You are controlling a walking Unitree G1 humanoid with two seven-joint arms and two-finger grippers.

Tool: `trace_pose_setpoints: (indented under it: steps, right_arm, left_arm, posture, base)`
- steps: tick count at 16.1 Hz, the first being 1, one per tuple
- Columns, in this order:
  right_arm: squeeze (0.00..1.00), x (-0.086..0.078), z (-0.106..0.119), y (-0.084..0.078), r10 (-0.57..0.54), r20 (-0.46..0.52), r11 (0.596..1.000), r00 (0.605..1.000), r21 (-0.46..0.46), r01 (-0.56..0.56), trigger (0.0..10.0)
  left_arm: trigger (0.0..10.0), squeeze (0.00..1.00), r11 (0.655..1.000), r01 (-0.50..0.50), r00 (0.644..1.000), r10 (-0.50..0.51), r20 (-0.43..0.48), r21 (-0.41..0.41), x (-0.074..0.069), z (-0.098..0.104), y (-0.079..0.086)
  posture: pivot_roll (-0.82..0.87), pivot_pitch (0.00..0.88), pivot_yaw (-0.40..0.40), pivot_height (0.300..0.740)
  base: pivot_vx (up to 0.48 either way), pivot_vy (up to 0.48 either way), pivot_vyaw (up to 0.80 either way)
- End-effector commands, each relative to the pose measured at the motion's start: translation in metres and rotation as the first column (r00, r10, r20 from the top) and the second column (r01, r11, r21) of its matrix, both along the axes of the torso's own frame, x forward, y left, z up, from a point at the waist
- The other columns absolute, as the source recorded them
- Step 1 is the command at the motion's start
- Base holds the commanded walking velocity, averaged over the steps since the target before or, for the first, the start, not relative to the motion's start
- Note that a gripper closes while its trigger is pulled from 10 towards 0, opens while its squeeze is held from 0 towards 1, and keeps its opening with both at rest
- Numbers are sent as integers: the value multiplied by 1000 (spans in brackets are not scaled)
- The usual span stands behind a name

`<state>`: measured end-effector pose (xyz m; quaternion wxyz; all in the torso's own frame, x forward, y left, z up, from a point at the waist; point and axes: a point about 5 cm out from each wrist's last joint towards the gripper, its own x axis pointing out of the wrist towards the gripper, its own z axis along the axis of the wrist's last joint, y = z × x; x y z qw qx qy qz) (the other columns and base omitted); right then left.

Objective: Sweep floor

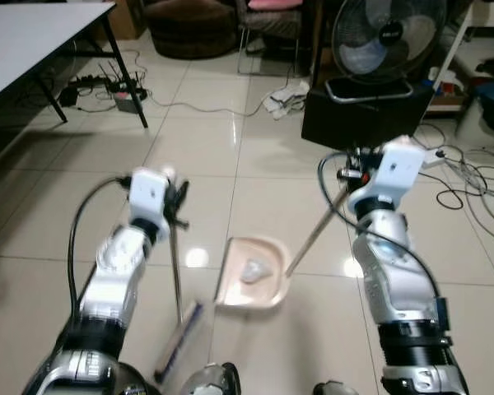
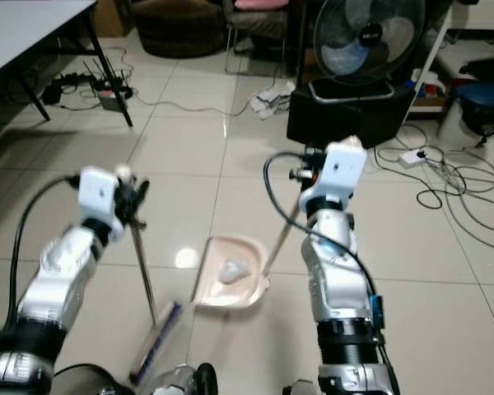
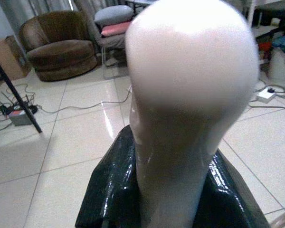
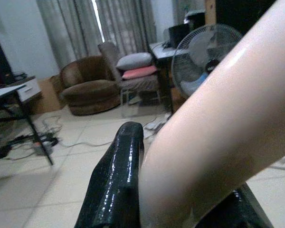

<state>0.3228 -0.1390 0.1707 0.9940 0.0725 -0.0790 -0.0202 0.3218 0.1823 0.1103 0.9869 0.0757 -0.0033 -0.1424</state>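
Down on the tiled floor, the purple-bristled broom sits beside the pale pink plastic dustpan with crumpled debris inside. Left gripper clenches the broom's thin pole; right gripper clamps the dustpan's long handle. Beyond, a black standing fan.

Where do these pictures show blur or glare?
Left eye view: broom head smeared by motion blur, lamp glare on the floor beside the dustpan. Left wrist view: pale handle close up, washed out, unfocused. Right wrist view: handle soft, black finger shiny.
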Motion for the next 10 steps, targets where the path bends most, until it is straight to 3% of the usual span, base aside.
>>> trace_pose_setpoints:
  steps: [1,5,10]
  right_arm:
    - [0,-2,12,5,41,16,998,999,37,-42,10000]
    - [0,-3,37,12,118,42,989,992,82,-121,10000]
    - [0,-4,58,14,175,61,978,983,103,-180,10000]
  left_arm:
    - [10000,0,1000,14,997,-15,80,19,0,18,-3]
    - [10000,0,998,-35,999,34,24,43,-25,2,8]
    - [10000,0,996,-65,998,66,-18,54,-41,-6,13]
  posture:
    - [-100,0,104,740]
    - [-97,0,100,740]
    - [-97,0,95,740]
  base:
    - [0,-285,0]
    - [0,-444,0]
    - [0,-480,0]
